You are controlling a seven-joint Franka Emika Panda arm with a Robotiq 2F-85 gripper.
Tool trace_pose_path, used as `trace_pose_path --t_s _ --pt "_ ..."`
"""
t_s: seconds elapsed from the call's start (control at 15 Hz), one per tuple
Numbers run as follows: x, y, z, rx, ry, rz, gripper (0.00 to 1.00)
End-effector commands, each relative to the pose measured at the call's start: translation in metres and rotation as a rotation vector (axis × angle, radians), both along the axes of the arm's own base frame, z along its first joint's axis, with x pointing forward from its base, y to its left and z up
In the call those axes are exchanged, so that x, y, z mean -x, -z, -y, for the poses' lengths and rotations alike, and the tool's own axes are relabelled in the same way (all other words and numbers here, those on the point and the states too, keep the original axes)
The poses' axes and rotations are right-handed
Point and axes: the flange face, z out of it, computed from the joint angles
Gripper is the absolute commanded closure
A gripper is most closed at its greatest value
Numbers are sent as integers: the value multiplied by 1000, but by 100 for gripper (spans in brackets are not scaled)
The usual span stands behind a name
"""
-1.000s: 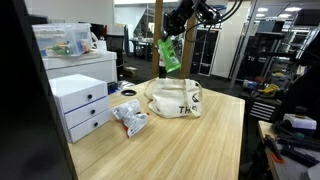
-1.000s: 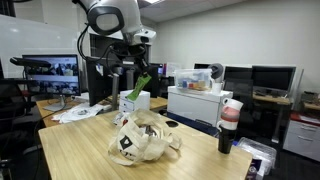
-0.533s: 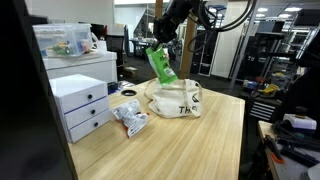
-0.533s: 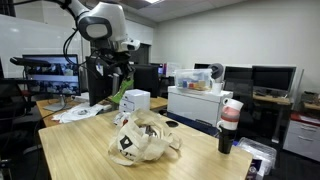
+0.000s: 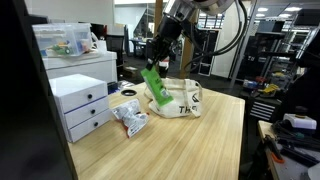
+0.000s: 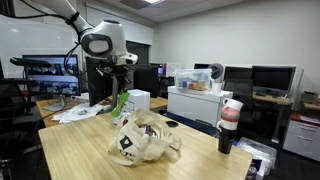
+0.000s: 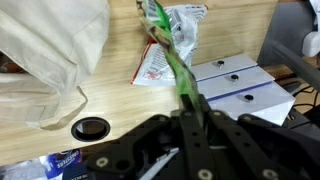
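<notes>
Fingers [image 7: 198, 118] are nearly closed around the top edge of a green packet [image 7: 170, 50]. The wrist view shows the film between them, as they start to open.

The packet hangs tilted below the grip in both exterior views [image 5: 153, 85] [image 6: 120, 103]. It's limp film held by one edge, so the body droops and swings off vertical. It's in the air over the bench [image 5: 170, 150], at the side of the cloth bag [image 5: 180, 98] that faces the white drawer unit [image 5: 85, 105].

In the wrist view the packet lies over the strip of bench between the bag [image 7: 50, 50] and the drawers [image 7: 240, 85]. In that view it overlaps a crumpled snack wrapper [image 7: 160, 65], which looks flat on the wood [image 5: 130, 120]. The bag is slumped with its mouth loose, as soft cloth with no frame would be.

Hard to read:
- I can't tell whether the packet's lower corner touches the bag rim, since the two overlap in an exterior view.
- The packet print is blurred, so no label can be read.
- The finger pads are hidden behind the film and the gripper body.
- The bag's contents are only partly visible.
- The wrist view cuts the bag off at the left.
- There's a dark round grommet hole [image 7: 91, 128] in the bench near the bag, and I can't see into it.
</notes>
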Motion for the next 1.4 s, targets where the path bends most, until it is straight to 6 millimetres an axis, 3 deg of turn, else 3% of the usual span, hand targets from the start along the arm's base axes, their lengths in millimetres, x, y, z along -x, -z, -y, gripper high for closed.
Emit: trace_pose_path --t_s 0.0,0.27,0.6,0.93,1.2,1.33 --pt "-3 0 2 22 -4 11 59" --pt "1 -15 10 9 -2 31 31" --pt "7 -48 47 -20 64 82 0" --pt "26 -63 105 -54 155 61 0" --pt "40 -37 155 -34 230 -20 0" --pt "42 -13 162 1 215 -70 0"
